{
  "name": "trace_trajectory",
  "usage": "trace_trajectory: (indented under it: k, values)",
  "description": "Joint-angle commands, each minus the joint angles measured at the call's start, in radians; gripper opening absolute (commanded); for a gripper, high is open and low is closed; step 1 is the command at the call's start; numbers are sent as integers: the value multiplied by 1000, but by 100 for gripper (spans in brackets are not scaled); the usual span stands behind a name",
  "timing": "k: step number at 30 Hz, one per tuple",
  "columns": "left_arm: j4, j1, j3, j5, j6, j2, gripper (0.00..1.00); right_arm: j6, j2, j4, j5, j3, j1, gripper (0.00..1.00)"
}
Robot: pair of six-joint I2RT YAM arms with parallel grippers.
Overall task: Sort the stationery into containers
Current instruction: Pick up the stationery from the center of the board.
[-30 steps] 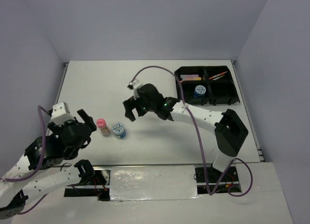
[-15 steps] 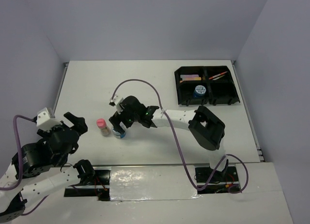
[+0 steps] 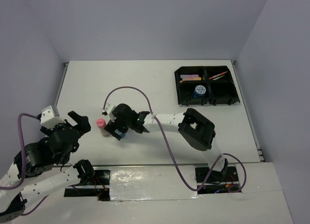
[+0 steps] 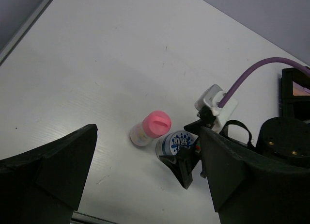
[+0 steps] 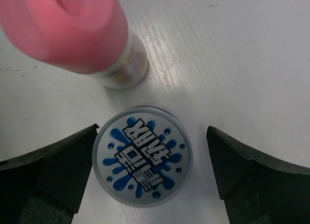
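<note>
As right tool (image 5: pixel 150 136) straddles blue tub (image 5: pixel 142 155) | pink-capped bottle (image 5: pixel 82 30) just beside tub

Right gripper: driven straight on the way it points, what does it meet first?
Likely the blue tub, centred between the open jaws of the right gripper. The pink-capped bottle stands beside it, off that line.
</note>
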Motion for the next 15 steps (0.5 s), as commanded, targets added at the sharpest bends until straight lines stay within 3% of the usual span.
trace_trajectory:
  k: [1,4,5,6,10,11,15]
  values:
    - [49,4,-2,4,40,-4,99,-40,39,-29,95,63,24,100]
    - [57,4,-6,9,49,2,99,-38,27,-8,99,48,24,94]
    - [58,6,-6,9,51,1,99,-37,21,-1,102,36,26,85]
    - [61,6,-6,12,54,2,99,-32,7,17,121,29,26,66]
    - [74,6,-7,18,68,8,99,-35,-41,48,171,-17,24,34]
    - [72,4,-7,18,66,8,99,-22,-51,55,202,-26,23,0]
    - [75,6,-7,23,71,10,99,6,-143,95,260,-73,-35,0]
